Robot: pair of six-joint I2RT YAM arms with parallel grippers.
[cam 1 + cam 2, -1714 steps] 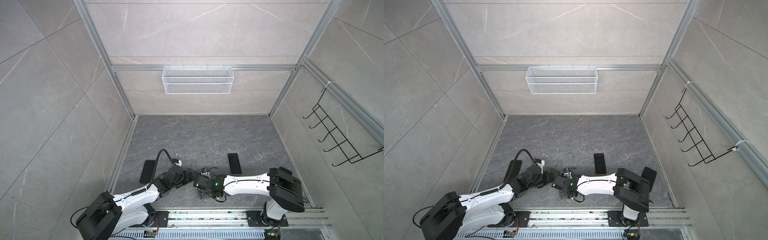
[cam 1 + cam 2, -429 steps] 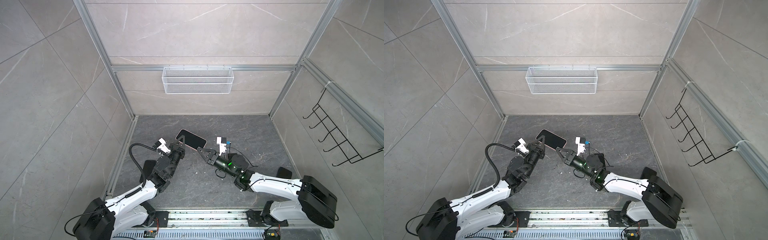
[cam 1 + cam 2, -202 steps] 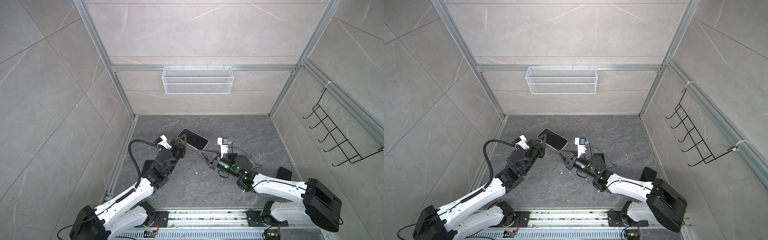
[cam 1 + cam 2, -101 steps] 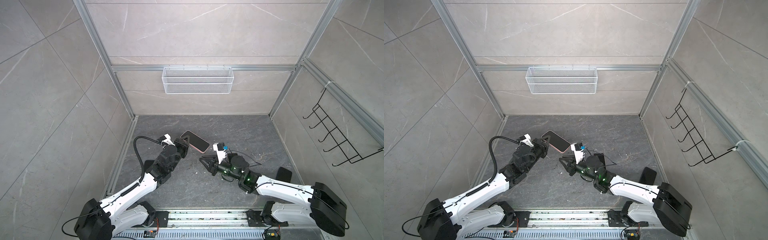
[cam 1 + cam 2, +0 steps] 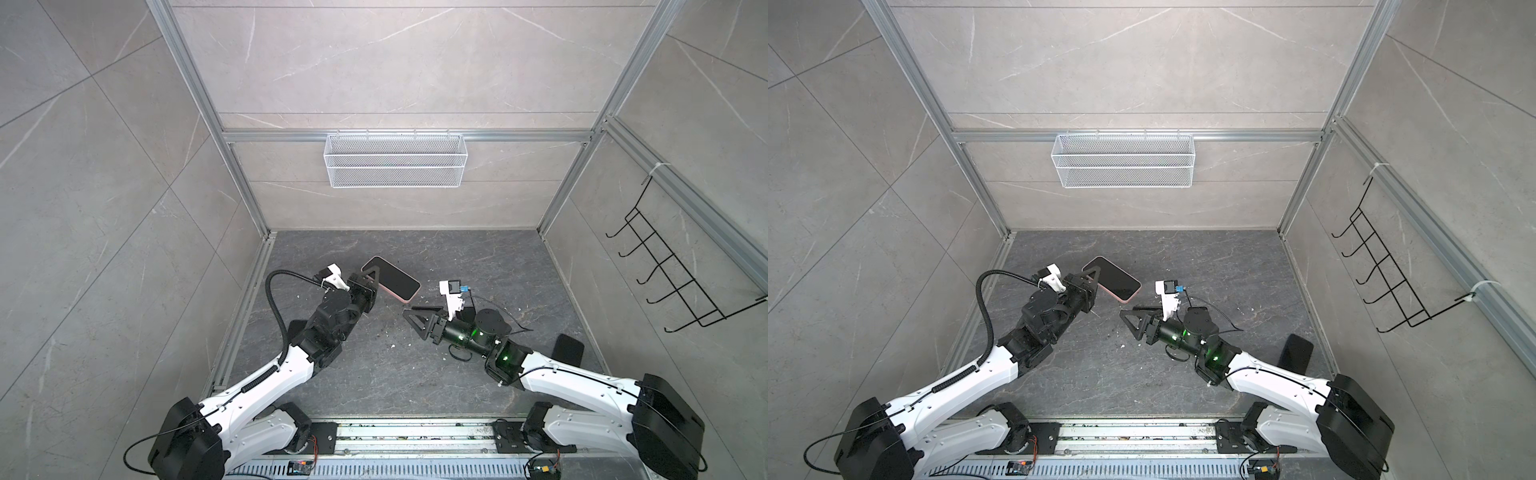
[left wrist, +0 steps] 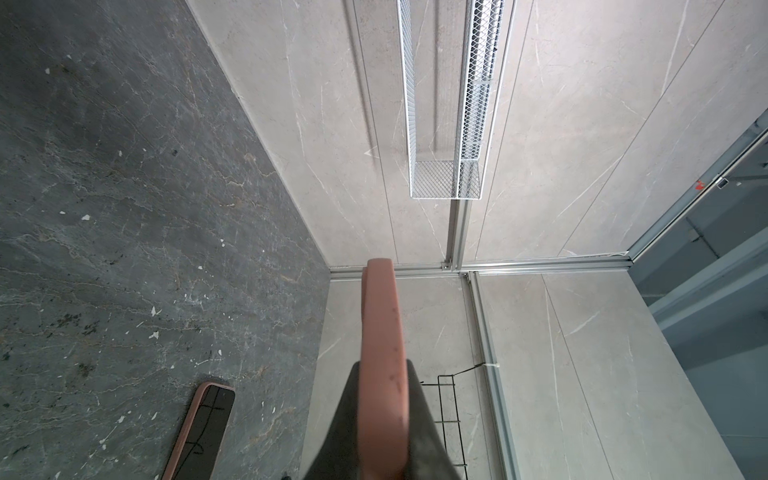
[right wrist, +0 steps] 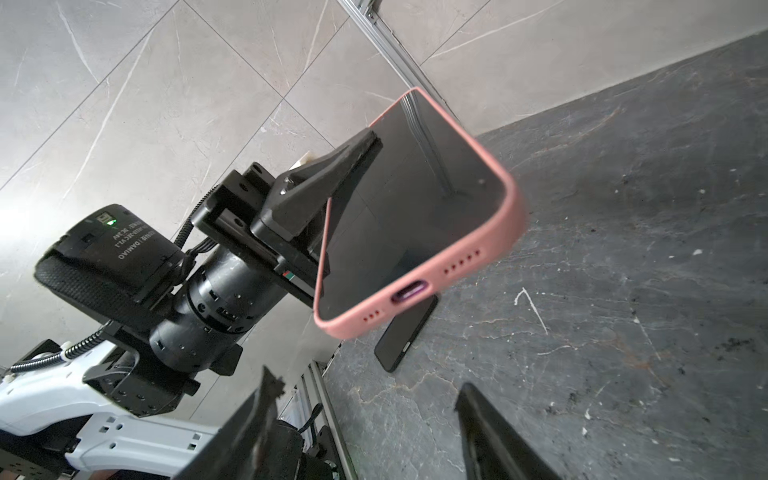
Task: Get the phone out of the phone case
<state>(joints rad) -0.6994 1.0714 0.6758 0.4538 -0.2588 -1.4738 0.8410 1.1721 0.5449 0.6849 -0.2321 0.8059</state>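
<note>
The left gripper (image 5: 371,276) was clamped tight across one edge of the phone (image 7: 407,208), which sat inside its pink phone case (image 7: 457,257), held tilted and clear of the dark floor (image 5: 478,257). The right gripper (image 7: 368,390) stood with its jaws spread wide and empty, near the case's free end, not touching it.

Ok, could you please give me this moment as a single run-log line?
left gripper: shut on cased phone, held aloft | right gripper: open, empty, apart from it | task: not yet out of its case
</note>
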